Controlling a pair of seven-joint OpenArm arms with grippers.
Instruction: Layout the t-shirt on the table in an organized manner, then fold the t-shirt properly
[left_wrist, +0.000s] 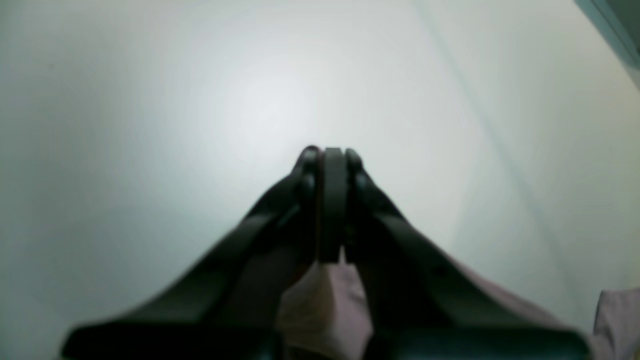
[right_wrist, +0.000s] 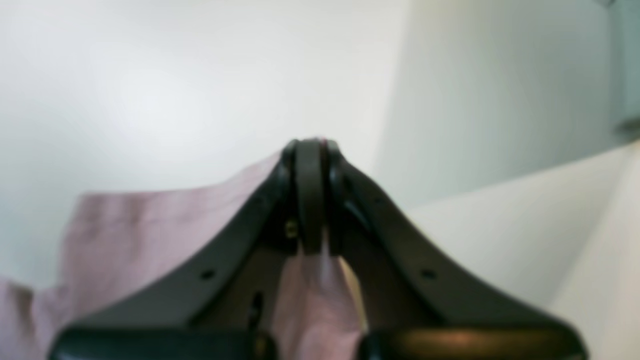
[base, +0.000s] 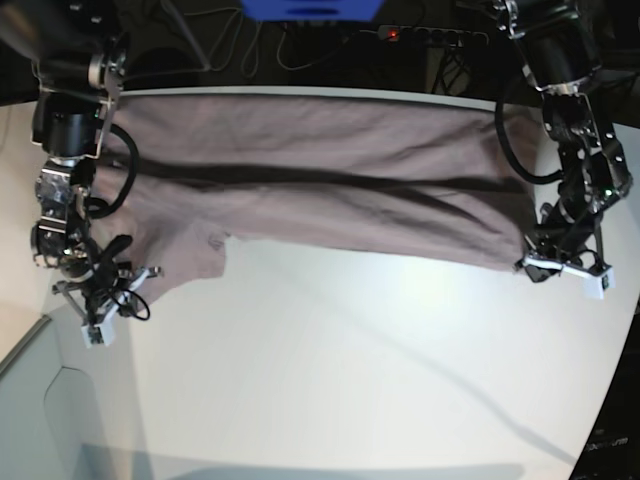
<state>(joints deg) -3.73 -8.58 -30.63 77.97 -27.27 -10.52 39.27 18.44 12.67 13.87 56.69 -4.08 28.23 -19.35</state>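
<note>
White and smooth, the desk (base: 330, 370) fills most of the room's middle, with dark cables and a power strip (base: 420, 35) behind its far edge. Stretched across the far half of it lies the t-shirt (base: 320, 185), a dusty mauve-grey band running side to side between the two arms; the near half of the desk is bare.

It looks to me like light, limp cotton. It sags and creases where nothing holds it, and a long dark fold runs along its length, so I'd judge it will drape and slide easily on that slick top and never keep a shape by itself. Hems and corners seem the sensible places to pinch it, and both arms are near its ends.

From the base view the left gripper (base: 567, 268) sits at the shirt's near corner on that view's right. Its wrist view shows the jaws pressed together with mauve cloth bunched below them, so it appears clamped on the shirt. The right gripper (base: 100, 300) sits on the other side, beside a flap of cloth, possibly a sleeve; its wrist view likewise shows shut jaws with pink fabric tucked beneath.

Its long axis lies left to right across the desk. Which end is the neck I cannot tell; no collar shows from here
</note>
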